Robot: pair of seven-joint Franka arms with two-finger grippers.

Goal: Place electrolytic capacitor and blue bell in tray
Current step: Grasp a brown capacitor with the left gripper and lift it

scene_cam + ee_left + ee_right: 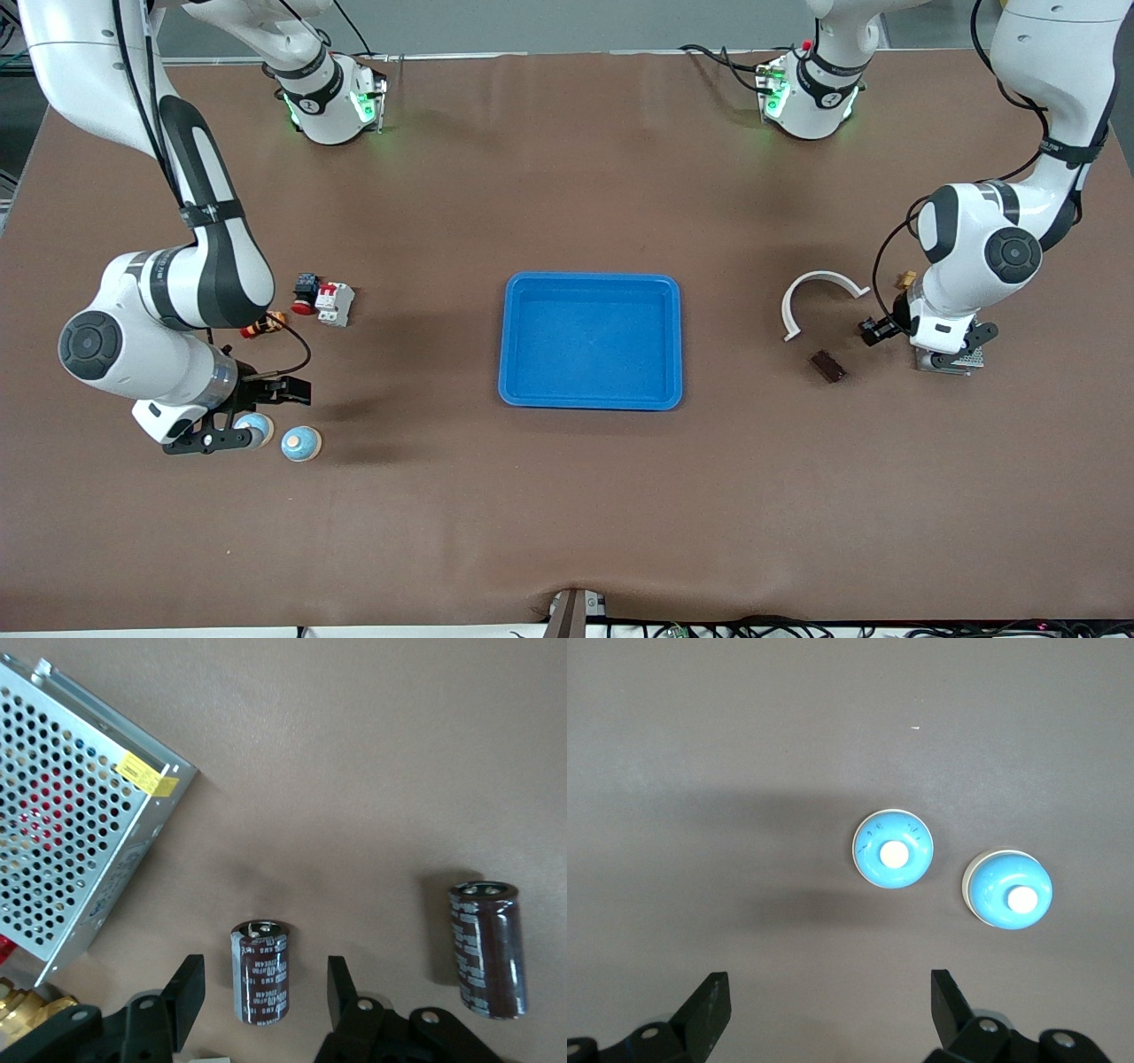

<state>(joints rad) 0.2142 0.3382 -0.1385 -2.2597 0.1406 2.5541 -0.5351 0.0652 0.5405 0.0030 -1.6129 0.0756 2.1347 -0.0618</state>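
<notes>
Two blue bells (892, 851) are lying on the table (567, 514) under the right hand (828, 1010), its fingers spread; these smooth, light domes look slippery, best pinched across the rim. Toward the other end, the left hand (261, 992) is straddling, unclosed, a stiff electrolytic capacitor (261, 970). Between them, the tray (592, 399) is waiting.

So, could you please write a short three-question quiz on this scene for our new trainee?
1. True or false: the tray already holds a part.
2. How many blue bells does the right wrist view show?
3. The left gripper has its open fingers either side of: A) a capacitor, B) the white arc, C) the perforated metal box.

Key: 1 false. 2 two, both apart from the open right gripper. 3 A.
</notes>
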